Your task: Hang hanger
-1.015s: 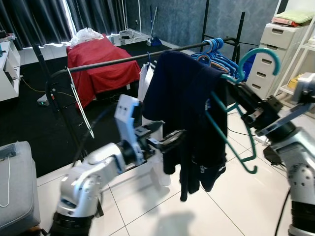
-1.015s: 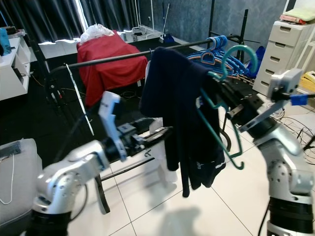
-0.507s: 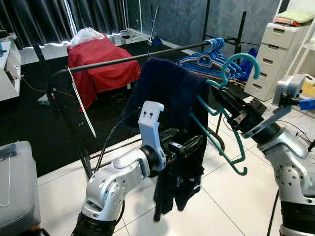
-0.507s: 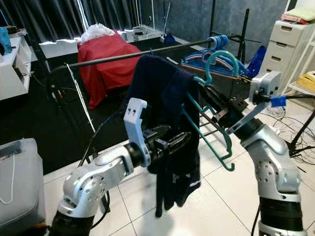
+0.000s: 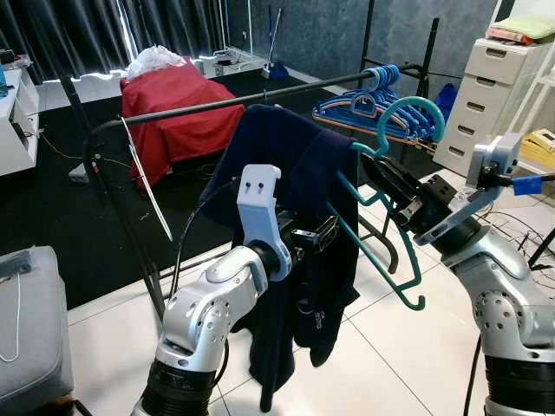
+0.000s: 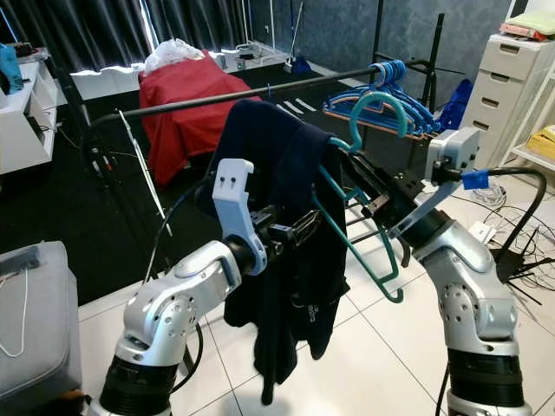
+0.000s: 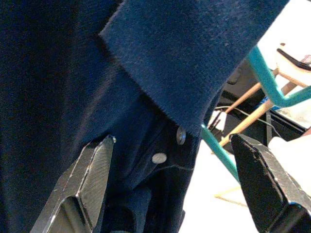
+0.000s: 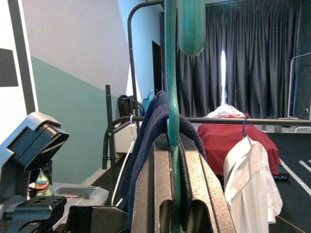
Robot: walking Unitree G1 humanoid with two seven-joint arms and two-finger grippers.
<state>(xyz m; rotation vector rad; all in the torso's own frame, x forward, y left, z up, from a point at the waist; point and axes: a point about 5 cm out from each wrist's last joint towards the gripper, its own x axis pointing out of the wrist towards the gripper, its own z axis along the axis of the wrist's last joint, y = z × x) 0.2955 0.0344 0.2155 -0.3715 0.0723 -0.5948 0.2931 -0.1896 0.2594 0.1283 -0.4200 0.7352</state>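
Closest in, the left gripper (image 5: pixel 314 240) is raised against the dark blue garment (image 5: pixel 295 182), its fingers (image 7: pixel 85 187) spread apart with folds of the cloth and two small snaps lying between them. Just beyond, on the right, the right gripper (image 5: pixel 381 182) has its fingers (image 8: pixel 197 189) pressed together on the stem of the teal hanger (image 5: pixel 381 251). The hanger is held up in the air, short of the rail, with the garment draped over its far shoulder and hanging down toward the tiled floor (image 5: pixel 390 355). Behind it runs the black clothes rail (image 5: pixel 186 111), carrying a bunch of blue hangers (image 5: pixel 373 100) toward the right end. Farther back stand a white drawer unit (image 5: pixel 486 82), something under a red cover (image 5: pixel 178 108), and dark curtains (image 5: pixel 78 35).
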